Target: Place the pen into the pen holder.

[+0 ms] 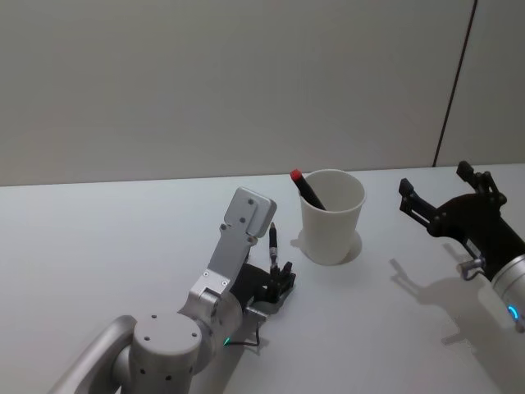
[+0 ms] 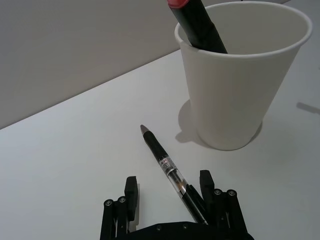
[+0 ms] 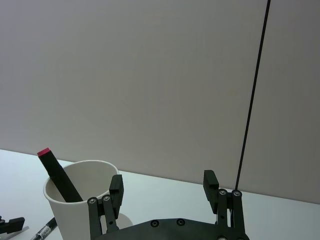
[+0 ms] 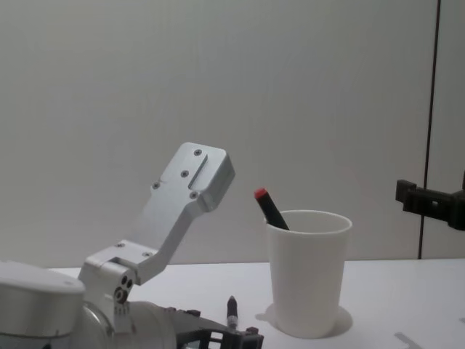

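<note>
One black pen is lying ungripped within the wide-open left end effector beside the paper cup, the open right end effector idling.

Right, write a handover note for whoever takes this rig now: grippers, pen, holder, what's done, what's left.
Left gripper: low at the table, open, its fingers either side of the black pen, not closed on it.
Right gripper: open, empty, raised to the right of the pen holder.
Pen: on the table, just short of the holder.
Holder: upright, with a red-capped marker leaning inside.
Done: left gripper lined up on the pen.
Left: close on the pen, lift it, drop it into the holder.
</note>
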Robot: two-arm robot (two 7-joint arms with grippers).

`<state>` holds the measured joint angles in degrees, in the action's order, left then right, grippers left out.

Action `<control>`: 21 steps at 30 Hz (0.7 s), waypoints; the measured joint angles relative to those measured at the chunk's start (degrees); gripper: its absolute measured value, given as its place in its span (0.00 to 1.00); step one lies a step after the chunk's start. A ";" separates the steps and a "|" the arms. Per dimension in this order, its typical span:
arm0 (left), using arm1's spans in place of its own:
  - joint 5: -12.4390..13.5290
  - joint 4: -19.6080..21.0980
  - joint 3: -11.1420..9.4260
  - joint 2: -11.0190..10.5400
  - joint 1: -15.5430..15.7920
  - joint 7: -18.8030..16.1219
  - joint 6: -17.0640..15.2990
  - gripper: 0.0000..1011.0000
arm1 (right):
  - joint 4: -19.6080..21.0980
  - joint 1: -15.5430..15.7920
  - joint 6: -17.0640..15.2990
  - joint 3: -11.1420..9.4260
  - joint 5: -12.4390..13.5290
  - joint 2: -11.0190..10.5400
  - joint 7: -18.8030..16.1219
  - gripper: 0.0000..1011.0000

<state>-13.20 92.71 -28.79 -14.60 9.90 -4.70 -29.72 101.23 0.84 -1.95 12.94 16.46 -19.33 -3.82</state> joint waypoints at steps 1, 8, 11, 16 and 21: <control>0.00 0.00 0.00 0.00 0.00 0.00 0.00 0.76 | 0.00 0.00 0.00 0.00 0.00 0.00 0.00 0.99; 0.00 0.00 0.00 0.00 0.00 -0.04 0.00 0.72 | 0.00 0.00 0.00 0.00 0.00 0.00 0.00 0.99; 0.00 0.00 0.00 0.00 0.00 -0.05 0.00 0.69 | 0.00 0.00 0.00 0.00 0.00 0.00 0.00 0.99; 0.00 0.00 0.00 0.00 0.00 -0.06 0.00 0.66 | 0.00 0.00 0.00 0.00 0.00 0.00 0.00 0.99; 0.00 0.00 0.00 0.00 0.00 -0.08 0.00 0.64 | 0.00 0.00 0.00 0.00 0.00 0.00 0.00 0.99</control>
<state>-13.19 92.71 -28.79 -14.60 9.90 -4.78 -29.72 101.23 0.84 -1.95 12.94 16.46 -19.33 -3.83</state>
